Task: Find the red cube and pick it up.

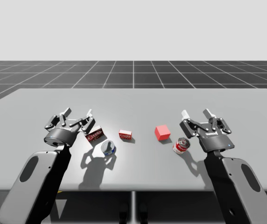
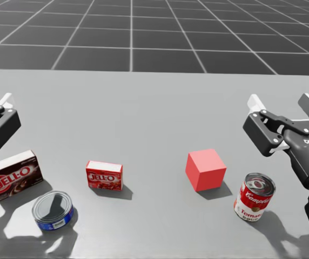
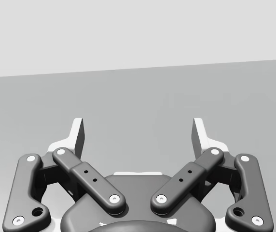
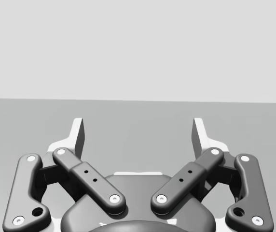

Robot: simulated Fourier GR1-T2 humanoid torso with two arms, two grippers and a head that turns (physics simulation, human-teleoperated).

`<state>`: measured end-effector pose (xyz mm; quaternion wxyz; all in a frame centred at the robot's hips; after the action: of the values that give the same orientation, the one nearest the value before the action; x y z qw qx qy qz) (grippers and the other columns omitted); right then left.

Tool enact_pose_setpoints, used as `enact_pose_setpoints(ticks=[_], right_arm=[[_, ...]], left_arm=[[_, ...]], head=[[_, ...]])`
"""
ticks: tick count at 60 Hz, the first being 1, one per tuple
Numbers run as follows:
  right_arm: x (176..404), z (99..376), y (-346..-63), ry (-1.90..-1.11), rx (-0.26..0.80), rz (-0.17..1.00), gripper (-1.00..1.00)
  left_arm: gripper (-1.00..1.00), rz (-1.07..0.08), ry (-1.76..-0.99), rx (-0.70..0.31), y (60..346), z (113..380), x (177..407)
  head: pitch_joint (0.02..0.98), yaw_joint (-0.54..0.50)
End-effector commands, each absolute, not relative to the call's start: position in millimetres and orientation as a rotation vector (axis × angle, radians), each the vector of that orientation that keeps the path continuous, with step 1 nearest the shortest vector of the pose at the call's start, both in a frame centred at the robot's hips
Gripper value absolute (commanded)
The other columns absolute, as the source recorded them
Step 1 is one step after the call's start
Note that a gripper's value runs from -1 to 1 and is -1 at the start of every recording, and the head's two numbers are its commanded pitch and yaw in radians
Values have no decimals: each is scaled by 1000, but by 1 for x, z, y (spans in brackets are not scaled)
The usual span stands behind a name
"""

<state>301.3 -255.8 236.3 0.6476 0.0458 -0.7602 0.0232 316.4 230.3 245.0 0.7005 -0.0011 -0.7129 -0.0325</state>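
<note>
Red cube sits on the grey counter, right of centre, free on all sides.

High view — right gripper hovers near the cube on its right, fingers spread wide, nothing in them. A red-and-white can stands just beside the cube, between it and my right arm. Left gripper is likewise wide and empty, raised by a dark red box and a blue tin. A small red box lies between those and the cube.

Head view — cube rests flat on one face, turned a little askew, apart from the can. Right gripper is off to the side, not touching it.

Left wrist view: fingers well apart, bare counter ahead.

Right wrist view: same wide spread, bare counter ahead, so this gripper likely needs turning toward the cube.

Judgement: the right arm is nearer, and its open stance suits a reach. The can crowds that side and could get knocked.
</note>
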Motion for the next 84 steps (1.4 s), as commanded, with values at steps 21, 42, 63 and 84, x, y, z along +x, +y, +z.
enact_pose_setpoints(ticks=[21, 42, 63, 84], right_arm=[[300, 238, -254, -1740, 110, 62, -1000], [262, 250, -204, -1676, 134, -46, -1000], [216, 218, -147, -1603, 114, -58, -1000], [205, 164, -121, -1471, 87, -80, -1000]], left_arm=[[-1000, -76, -1588, -4, 227, 245, 316], [-1000, -80, -1585, 1, 226, 244, 318], [-1000, -83, -1585, 6, 227, 243, 318], [-1000, -89, -1584, 10, 227, 243, 318]], head=[[778, -269], [775, -262], [777, -254], [782, -249]])
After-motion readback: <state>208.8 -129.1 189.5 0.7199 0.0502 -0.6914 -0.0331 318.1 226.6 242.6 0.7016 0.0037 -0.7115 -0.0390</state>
